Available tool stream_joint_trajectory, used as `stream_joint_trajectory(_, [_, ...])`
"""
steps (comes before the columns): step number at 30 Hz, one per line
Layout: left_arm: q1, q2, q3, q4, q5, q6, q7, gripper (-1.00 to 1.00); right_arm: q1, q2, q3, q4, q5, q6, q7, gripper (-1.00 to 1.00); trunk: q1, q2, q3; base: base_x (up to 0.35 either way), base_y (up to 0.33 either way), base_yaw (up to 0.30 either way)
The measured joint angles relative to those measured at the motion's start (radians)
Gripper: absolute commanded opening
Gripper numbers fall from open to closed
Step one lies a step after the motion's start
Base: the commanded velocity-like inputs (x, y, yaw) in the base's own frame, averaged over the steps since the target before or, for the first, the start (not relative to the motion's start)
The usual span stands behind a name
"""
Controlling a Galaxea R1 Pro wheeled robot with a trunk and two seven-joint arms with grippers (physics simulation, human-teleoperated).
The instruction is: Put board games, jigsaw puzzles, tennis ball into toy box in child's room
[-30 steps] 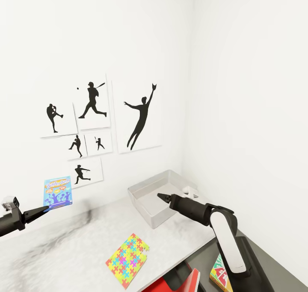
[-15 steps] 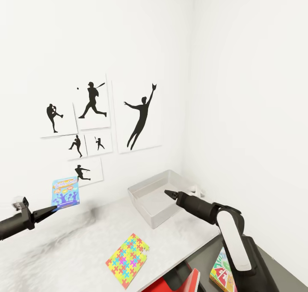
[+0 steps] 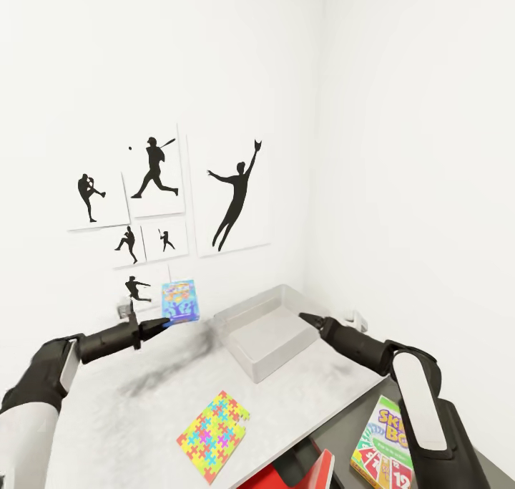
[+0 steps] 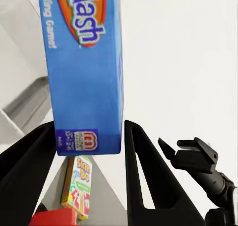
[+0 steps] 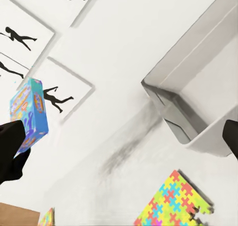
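Left gripper (image 3: 163,322) pinches the blue board game (image 3: 179,301) upright (right gripper's state unclear); toy box (image 3: 243,351) at its 3 o'clock, near.

We see open bench (image 3: 143,410) between the left gripper (image 3: 163,323) and the grey tray (image 3: 266,335); nothing stands on that stretch. The blue game box (image 3: 179,301) is clamped upright in that gripper above the bench, just beside the tray's far-left corner, with the poster wall (image 3: 154,210) close behind it. The tray's inside looks bare, its low sloping sides the only barrier. The right gripper (image 3: 306,320) hangs over the tray's right edge, narrowing the way in from that side. The puzzle box (image 3: 213,435) lies flat near the bench's front edge, well apart from the tray.
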Motion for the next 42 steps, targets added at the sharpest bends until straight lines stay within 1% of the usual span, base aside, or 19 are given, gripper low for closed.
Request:
stream_joint_trajectory(2, [-0.039, -0.045, -0.001, 0.002, -0.004, 0.004, 0.039, -1.0, 0.0, -0.005, -0.003, 0.0, 0.0, 0.004, 0.003, 1.0, 0.0, 0.0, 0.0, 0.0, 0.0, 0.0])
stream_joint_trajectory(4, [-0.071, -0.089, -0.003, 0.003, -0.008, 0.005, 0.11, -1.0, 0.0, -0.008, -0.01, 0.0, 0.001, 0.005, 0.005, 1.0, 0.0, 0.0, 0.0, 0.0, 0.0, 0.0])
stream_joint_trajectory(6, [-0.097, -0.133, -0.003, 0.007, -0.008, 0.005, 0.205, -1.0, 0.0, -0.01, -0.027, 0.0, 0.001, 0.007, 0.005, 1.0, 0.0, 0.0, 0.0, 0.0, 0.0, 0.0])
stream_joint_trajectory(9, [-0.131, -0.209, -0.003, 0.01, -0.006, 0.004, 0.358, -1.0, 0.0, -0.01, -0.054, 0.0, -0.001, 0.009, 0.008, 1.0, 0.0, 0.0, 0.0, 0.0, 0.0, 0.0])
stream_joint_trajectory(10, [-0.136, -0.221, -0.004, 0.01, -0.004, 0.003, 0.383, -1.0, 0.0, -0.011, -0.057, 0.0, -0.001, 0.009, 0.009, 1.0, 0.0, 0.0, 0.0, 0.0, 0.0, 0.0])
stream_joint_trajectory(14, [-0.19, -0.311, -0.005, 0.022, -0.003, -0.001, 0.586, -1.0, 0.0, -0.017, -0.067, 0.0, -0.002, 0.01, 0.018, 1.0, 0.0, 0.0, 0.0, 0.0, 0.0, 0.0])
stream_joint_trajectory(15, [-0.201, -0.321, -0.005, 0.029, 0.001, -0.001, 0.617, -1.0, 0.0, -0.02, -0.068, 0.0, -0.002, 0.01, 0.019, 1.0, 0.0, 0.0, 0.0, 0.0, 0.0, 0.0])
stream_joint_trajectory(16, [-0.233, -0.338, -0.004, 0.065, -0.01, -0.008, 0.706, -1.0, 0.0, -0.031, -0.069, 0.0, -0.002, 0.01, 0.022, 1.0, 0.0, 0.0, 0.0, 0.0, 0.0, 0.0])
stream_joint_trajectory(17, [-0.255, -0.346, -0.001, 0.098, 0.004, -0.011, 0.758, -1.0, 0.0, -0.041, -0.071, 0.0, -0.003, 0.01, 0.023, 1.0, 0.0, 0.0, 0.0, 0.0, 0.0, 0.0])
stream_joint_trajectory(19, [-0.291, -0.353, 0.003, 0.165, 0.029, -0.043, 0.826, -1.0, 0.0, -0.056, -0.076, 0.0, -0.006, 0.01, 0.029, 1.0, 0.0, 0.0, 0.0, 0.0, 0.0, 0.0])
stream_joint_trajectory(20, [-0.302, -0.355, 0.004, 0.19, 0.054, -0.064, 0.847, -1.0, 0.0, -0.06, -0.077, 0.0, -0.01, 0.01, 0.036, 1.0, 0.0, 0.0, 0.0, 0.0, 0.0, 0.0])
stream_joint_trajectory(21, [-0.307, -0.356, 0.004, 0.201, 0.066, -0.075, 0.855, -1.0, 0.0, -0.062, -0.077, 0.0, -0.012, 0.01, 0.041, 1.0, 0.0, 0.0, 0.0, 0.0, 0.0, 0.0])
stream_joint_trajectory(23, [-0.316, -0.36, 0.004, 0.227, 0.111, -0.109, 0.893, -1.0, 0.0, -0.066, -0.078, 0.0, -0.017, 0.01, 0.054, 1.0, 0.0, 0.0, 0.0, 0.0, 0.0, 0.0])
stream_joint_trajectory(25, [-0.319, -0.362, 0.004, 0.237, 0.126, -0.123, 0.935, -1.0, 0.0, -0.067, -0.081, 0.0, -0.02, 0.01, 0.06, 1.0, 0.0, 0.0, 0.0, 0.0, 0.0, 0.0])
stream_joint_trajectory(28, [-0.322, -0.365, 0.005, 0.254, 0.144, -0.147, 1.015, -1.0, 0.0, -0.07, -0.099, 0.001, -0.022, 0.01, 0.065, 1.0, 0.0, 0.0, 0.0, 0.0, 0.0, 0.0])
stream_joint_trajectory(30, [-0.323, -0.365, 0.004, 0.282, 0.157, -0.175, 1.031, -1.0, 0.0, -0.071, -0.104, 0.001, -0.023, 0.014, 0.065, 1.0, 0.0, 0.0, 0.0, 0.0, 0.0, 0.0])
stream_joint_trajectory(34, [-0.323, -0.368, 0.005, 0.341, 0.165, -0.226, 1.04, -1.0, 0.0, -0.071, -0.108, 0.002, -0.022, 0.034, 0.065, 1.0, 0.0, 0.0, 0.0, 0.0, 0.0, 0.0])
stream_joint_trajectory(37, [-0.323, -0.38, 0.005, 0.352, 0.168, -0.241, 1.039, -1.0, 0.0, -0.071, -0.109, 0.003, -0.023, 0.038, 0.065, 1.0, 0.0, 0.0, 0.0, 0.0, 0.0, -0.002])
stream_joint_trajectory(42, [-0.323, -0.387, 0.005, 0.357, 0.164, -0.252, 1.036, -1.0, 0.0, -0.071, -0.109, 0.004, -0.022, 0.039, 0.065, 1.0, 0.0, 0.0, -0.005, 0.0, 0.0, -0.053])
